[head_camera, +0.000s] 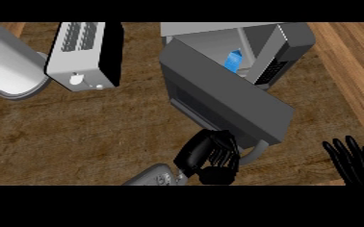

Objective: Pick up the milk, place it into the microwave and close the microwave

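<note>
Left to right: pale rounded appliance at the far-left edge; white toaster [84,55] w/ dark side panel on the wooden counter [85,130]; centre, the left hand [206,156], fingers curled, at the outer edge of the microwave door [227,98], just beside its curved handle [257,154]; whether it actually touches the door can't be told. Door stands partly open. Milk [233,60], a small blue carton, already sits inside the microwave [284,48], seen through the gap betw. door and cavity wall. Far right, the right hand [346,161] rests at the edge, fingers straight and spread, upward. Handling, judged: carton prob. light, thin-walled, dents if squeezed; best held across its flat sides, mid-height. Door is stiff, hinged; push near handle edge for most leverage.
</note>
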### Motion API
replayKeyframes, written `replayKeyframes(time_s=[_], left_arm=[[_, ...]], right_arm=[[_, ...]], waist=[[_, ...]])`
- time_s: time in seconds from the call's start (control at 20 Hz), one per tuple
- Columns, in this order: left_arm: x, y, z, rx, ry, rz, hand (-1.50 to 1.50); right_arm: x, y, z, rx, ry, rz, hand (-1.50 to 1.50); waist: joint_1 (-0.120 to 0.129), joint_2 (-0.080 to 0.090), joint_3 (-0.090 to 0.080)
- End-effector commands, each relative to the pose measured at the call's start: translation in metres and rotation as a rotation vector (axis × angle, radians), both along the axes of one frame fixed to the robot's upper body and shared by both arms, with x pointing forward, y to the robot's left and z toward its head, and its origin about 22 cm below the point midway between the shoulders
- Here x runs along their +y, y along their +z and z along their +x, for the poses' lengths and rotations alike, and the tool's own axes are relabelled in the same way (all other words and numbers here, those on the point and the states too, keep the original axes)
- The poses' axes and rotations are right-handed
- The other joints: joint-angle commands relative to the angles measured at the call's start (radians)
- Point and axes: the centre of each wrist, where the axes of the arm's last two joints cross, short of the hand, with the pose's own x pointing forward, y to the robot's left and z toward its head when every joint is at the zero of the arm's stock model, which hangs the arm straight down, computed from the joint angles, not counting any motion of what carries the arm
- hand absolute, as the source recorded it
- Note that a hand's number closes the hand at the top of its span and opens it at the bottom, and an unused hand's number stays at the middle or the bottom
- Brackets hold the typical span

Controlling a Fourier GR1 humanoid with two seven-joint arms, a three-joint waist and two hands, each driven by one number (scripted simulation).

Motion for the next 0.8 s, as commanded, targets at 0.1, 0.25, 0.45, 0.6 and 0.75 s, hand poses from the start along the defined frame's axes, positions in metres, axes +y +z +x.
replayKeyframes(time_s=[0.1, 0.25, 0.45, 0.6, 0.75], left_arm=[[-0.019, 0.023, 0.013, -0.031, 0.092, -0.095, 1.50], [-0.024, 0.039, 0.031, -0.077, 0.128, -0.105, 1.50], [-0.025, 0.050, 0.051, -0.095, 0.202, -0.124, 1.50], [-0.023, 0.052, 0.065, -0.090, 0.234, -0.132, 1.50], [-0.024, 0.057, 0.074, -0.093, 0.247, -0.135, 1.50]], right_arm=[[0.007, 0.019, -0.001, 0.001, 0.052, -0.010, -1.50], [0.010, 0.023, -0.002, 0.000, 0.060, 0.006, -1.50], [0.012, 0.033, -0.004, 0.012, 0.071, -0.012, -1.50], [0.010, 0.036, -0.002, 0.017, 0.055, -0.004, -1.50], [0.011, 0.044, 0.000, 0.001, 0.066, -0.006, -1.50]], waist=[[-0.037, 0.007, -0.003], [-0.050, 0.009, 0.000], [-0.065, 0.015, -0.001], [-0.069, 0.026, 0.000], [-0.087, 0.029, 0.000]])
